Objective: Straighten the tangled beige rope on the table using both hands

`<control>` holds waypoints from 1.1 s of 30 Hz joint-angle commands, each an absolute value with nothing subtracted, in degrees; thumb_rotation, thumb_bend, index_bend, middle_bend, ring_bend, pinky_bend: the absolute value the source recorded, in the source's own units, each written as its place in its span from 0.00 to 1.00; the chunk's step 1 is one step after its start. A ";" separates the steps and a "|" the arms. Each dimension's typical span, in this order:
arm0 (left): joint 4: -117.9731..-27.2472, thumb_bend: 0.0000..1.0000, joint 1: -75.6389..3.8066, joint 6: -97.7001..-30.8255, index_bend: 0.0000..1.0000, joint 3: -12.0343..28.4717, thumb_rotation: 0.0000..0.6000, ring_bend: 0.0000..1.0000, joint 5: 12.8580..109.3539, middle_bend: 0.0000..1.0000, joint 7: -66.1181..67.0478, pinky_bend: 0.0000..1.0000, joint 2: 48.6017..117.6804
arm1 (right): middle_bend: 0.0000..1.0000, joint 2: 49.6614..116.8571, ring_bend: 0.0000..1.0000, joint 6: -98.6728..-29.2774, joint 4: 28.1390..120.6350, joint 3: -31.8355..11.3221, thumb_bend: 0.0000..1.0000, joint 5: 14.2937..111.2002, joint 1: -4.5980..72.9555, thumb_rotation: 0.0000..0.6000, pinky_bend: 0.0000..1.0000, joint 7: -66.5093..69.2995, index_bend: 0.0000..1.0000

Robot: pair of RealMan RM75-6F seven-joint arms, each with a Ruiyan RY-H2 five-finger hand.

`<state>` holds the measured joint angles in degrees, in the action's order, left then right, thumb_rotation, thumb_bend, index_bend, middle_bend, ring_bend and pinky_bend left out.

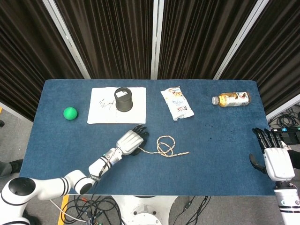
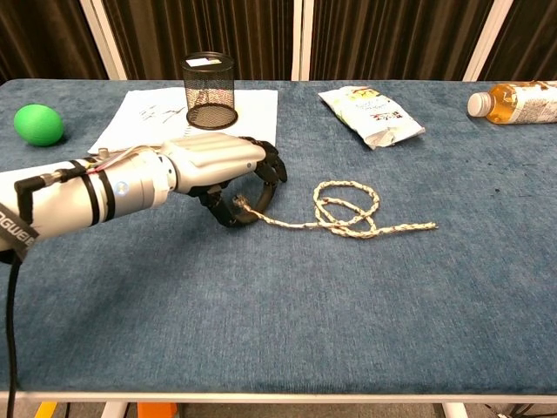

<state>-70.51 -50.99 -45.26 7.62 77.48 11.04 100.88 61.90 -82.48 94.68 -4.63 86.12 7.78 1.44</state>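
You have a matt, felt-like blue cloth on the surface [image 2: 287, 305]. The rope [image 2: 348, 213] is rough, twisted beige fibre. The left robot hand [image 2: 222, 170] has a smooth, glossy silver shell and dark fingers [image 2: 265, 170], possibly rubber. The pen cup [image 2: 210, 90] is black wire mesh.

The left forearm [image 2: 17, 228] carries white letters, cut off at the picture's edge, seemingly "ONGWEN". Print on the snack bag [image 2: 372, 111] and bottle [image 2: 520, 100] is illegible.

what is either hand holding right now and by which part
The left hand pinches the beige rope by its left end, the tip lifted slightly off the table. The right hand holds nothing, fingers apart at the table's right edge.
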 commanded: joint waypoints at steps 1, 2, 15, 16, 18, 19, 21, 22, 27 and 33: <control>-71.52 0.41 -50.19 -46.50 0.58 7.28 1.00 0.00 77.59 0.18 10.75 0.00 99.98 | 0.08 61.86 0.00 -82.03 94.82 -4.52 0.36 86.59 8.16 1.00 0.00 1.39 0.04; -71.99 0.41 -49.75 -47.15 0.58 7.15 1.00 0.00 77.66 0.18 10.56 0.00 99.57 | 0.08 61.85 0.00 -81.83 94.91 -4.50 0.36 86.82 8.35 1.00 0.00 1.48 0.04; -77.84 0.41 -42.18 -56.40 0.59 4.39 1.00 0.00 78.24 0.18 9.27 0.00 93.50 | 0.16 65.42 0.00 -65.71 93.80 -5.46 0.26 91.16 21.26 1.00 0.00 3.39 0.31; -77.98 0.41 -42.00 -56.56 0.59 4.23 1.00 0.00 78.35 0.18 9.42 0.00 93.37 | 0.17 66.38 0.00 -64.18 93.35 -5.69 0.26 90.91 22.46 1.00 0.00 3.15 0.33; -78.24 0.41 -41.64 -56.84 0.59 3.87 1.00 0.00 78.59 0.18 9.77 0.00 93.23 | 0.17 68.66 0.00 -60.96 92.13 -6.19 0.26 90.23 25.03 1.00 0.00 2.33 0.35; -78.31 0.41 -41.49 -56.91 0.59 3.73 1.00 0.00 78.70 0.18 9.85 0.00 93.20 | 0.17 70.10 0.00 -59.56 91.29 -6.41 0.26 89.92 26.28 1.00 0.00 1.72 0.36; -78.38 0.41 -41.26 -56.97 0.59 3.50 1.00 0.00 78.81 0.18 9.94 0.00 93.19 | 0.18 72.41 0.00 -58.13 89.87 -6.55 0.27 89.69 27.78 1.00 0.00 1.33 0.39; -78.36 0.41 -41.14 -57.03 0.59 3.45 1.00 0.00 78.84 0.18 9.96 0.00 93.22 | 0.18 73.56 0.00 -57.61 89.07 -6.55 0.27 89.59 28.39 1.00 0.00 1.22 0.41; -78.02 0.41 -40.71 -56.99 0.59 3.23 1.00 0.00 78.94 0.18 9.83 0.00 93.34 | 0.19 79.94 0.00 -56.59 84.23 -5.96 0.30 89.33 30.40 1.00 0.00 -0.17 0.46; -77.75 0.41 -40.51 -56.78 0.59 3.19 1.00 0.00 79.16 0.18 9.63 0.00 93.44 | 0.20 84.74 0.00 -56.53 80.60 -4.77 0.31 89.07 31.28 1.00 0.00 -1.00 0.50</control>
<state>-77.75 -40.51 -56.78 3.20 79.15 9.63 93.44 84.04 -56.73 81.24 -5.16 89.22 30.90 -0.71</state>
